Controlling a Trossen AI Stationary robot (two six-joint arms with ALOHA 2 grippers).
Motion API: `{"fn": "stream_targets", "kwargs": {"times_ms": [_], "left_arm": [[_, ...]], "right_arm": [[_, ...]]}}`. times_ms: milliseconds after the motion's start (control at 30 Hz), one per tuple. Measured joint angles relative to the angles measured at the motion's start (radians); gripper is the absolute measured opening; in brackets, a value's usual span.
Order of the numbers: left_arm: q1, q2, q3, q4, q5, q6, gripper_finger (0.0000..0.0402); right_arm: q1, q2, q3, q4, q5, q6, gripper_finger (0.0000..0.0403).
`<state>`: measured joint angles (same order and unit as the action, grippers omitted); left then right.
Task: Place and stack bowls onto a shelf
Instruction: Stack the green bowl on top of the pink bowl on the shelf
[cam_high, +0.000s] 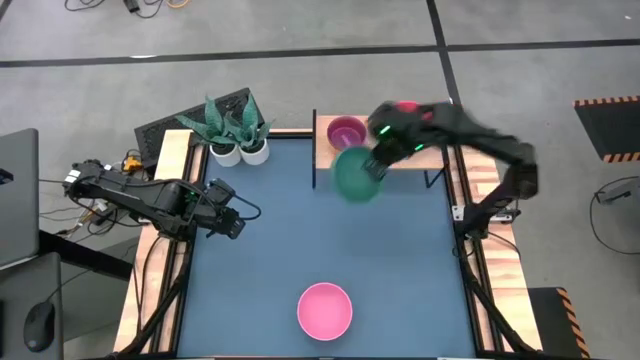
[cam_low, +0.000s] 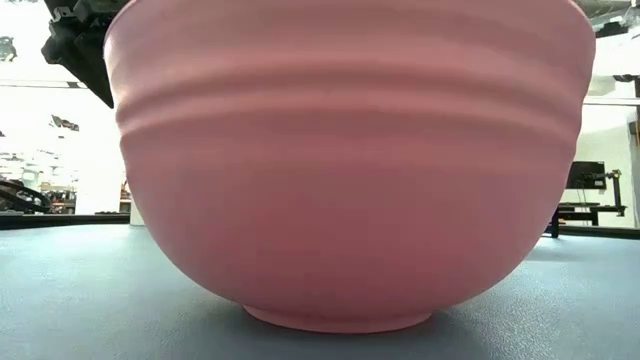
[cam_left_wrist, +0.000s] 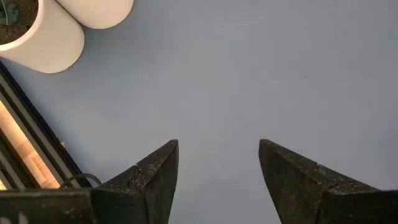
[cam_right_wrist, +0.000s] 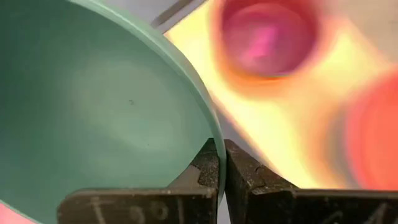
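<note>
Pink bowl (cam_low: 345, 165), closest to the low camera, fills nearly all of that view and stands upright on the blue table (cam_high: 280, 250), well apart from both of my tools.

Right tool (cam_right_wrist: 222, 163): I see its two fingers pinched tight on the rim of the green bowl (cam_right_wrist: 93, 106), one finger inside the wall and one outside. From overhead, this tool (cam_high: 377, 165) holds the green bowl (cam_high: 355, 175) tilted, at the front edge of the shelf (cam_high: 328, 150).

Just beyond the right tool, the purple bowl (cam_high: 346, 131) sits on the shelf; it appears blurred behind the green rim in the wrist camera (cam_right_wrist: 267, 37). A red bowl (cam_right_wrist: 373, 130) lies beside it on the same board, mostly hidden under my arm in the overhead view.

Left tool (cam_left_wrist: 217, 168): its fingers stand apart with nothing between them, hanging over bare table at the left side (cam_high: 222, 213). Two white plant pots (cam_left_wrist: 59, 28) stand ahead of this tool, near the table's side rail (cam_left_wrist: 22, 149).
</note>
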<state>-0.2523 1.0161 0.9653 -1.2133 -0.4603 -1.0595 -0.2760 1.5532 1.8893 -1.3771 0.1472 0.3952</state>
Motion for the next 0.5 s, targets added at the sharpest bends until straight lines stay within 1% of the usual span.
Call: {"fn": "stream_targets", "kwargs": {"times_ms": [167, 267, 367, 500], "left_arm": [[0.000, 0.000, 0.000, 0.000, 0.000, -0.025, 0.0209], [0.000, 0.000, 0.000, 0.000, 0.000, -0.039, 0.0209], [0.000, 0.000, 0.000, 0.000, 0.000, -0.044, 0.0209], [0.000, 0.000, 0.000, 0.000, 0.002, -0.054, 0.0209]], "right_arm": [[-0.191, -0.132, 0.000, -0.012, 0.079, 0.015, 0.0027], [-0.329, -0.174, 0.002, -0.036, 0.102, 0.023, 0.0027], [-0.479, -0.186, 0.000, -0.061, 0.098, 0.010, 0.0027], [-0.636, -0.169, 0.000, -0.068, 0.025, -0.030, 0.0027]]}}
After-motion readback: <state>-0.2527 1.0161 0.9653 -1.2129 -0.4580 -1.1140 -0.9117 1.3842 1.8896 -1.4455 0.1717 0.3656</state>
